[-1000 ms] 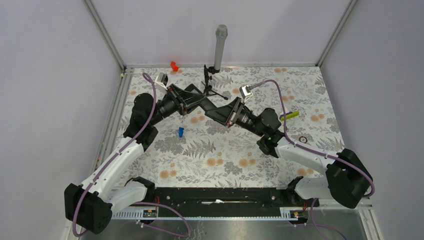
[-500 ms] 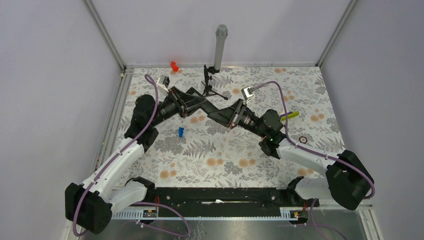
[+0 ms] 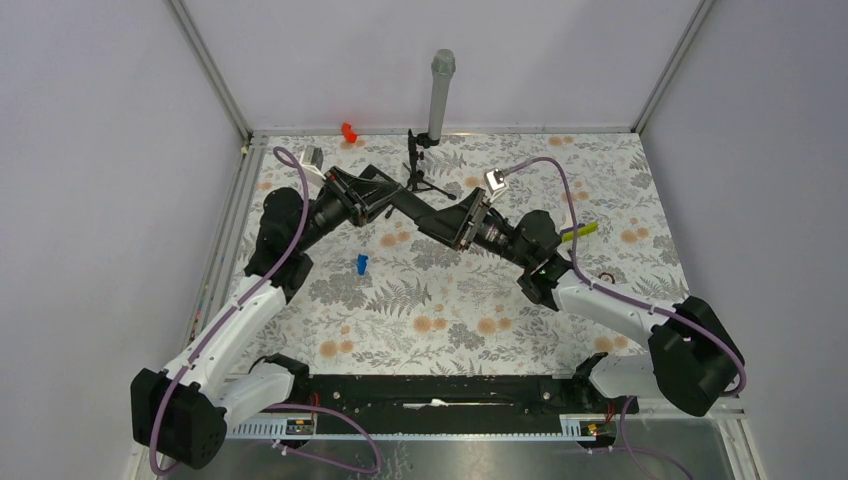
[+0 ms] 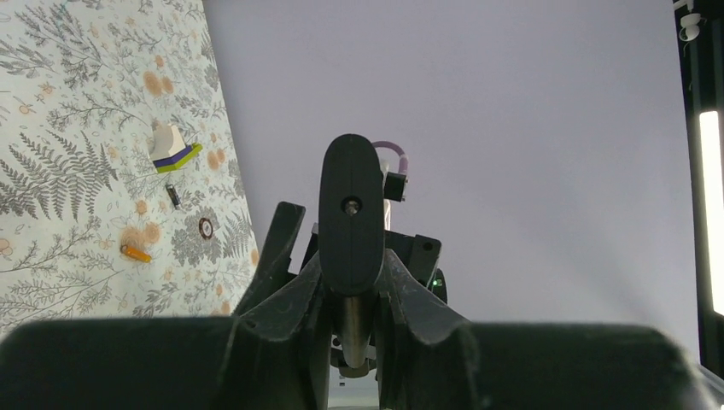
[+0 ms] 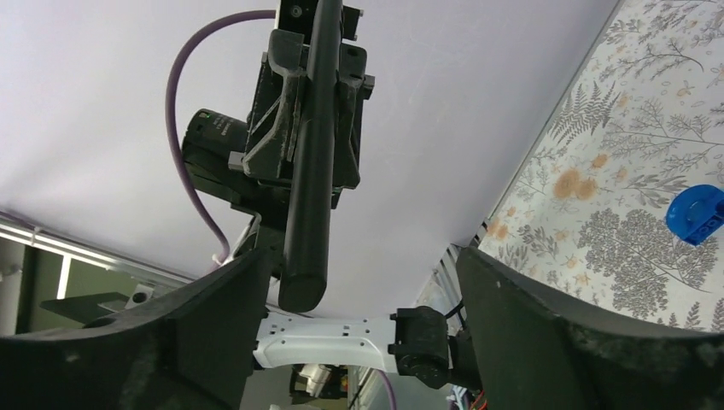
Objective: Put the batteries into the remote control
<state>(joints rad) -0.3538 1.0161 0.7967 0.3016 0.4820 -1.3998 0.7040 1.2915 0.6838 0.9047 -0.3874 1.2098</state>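
Left gripper (image 4: 352,299) clenched on remote control (image 5: 312,154), mid-air. Right gripper (image 5: 363,256) released, jaws wide around its end. Two batteries (image 4: 135,253) on table (image 4: 51,171): unloaded.

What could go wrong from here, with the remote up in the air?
1. The remote control is in mid-air, clamped only by the left gripper. The right gripper has its jaws open around the free end, so the remote may tilt or slip.
2. That end sits close to one side of the open jaws, so a careless move could knock it.
3. Two batteries lie on the cloth, whose orange print could make one hard to locate.
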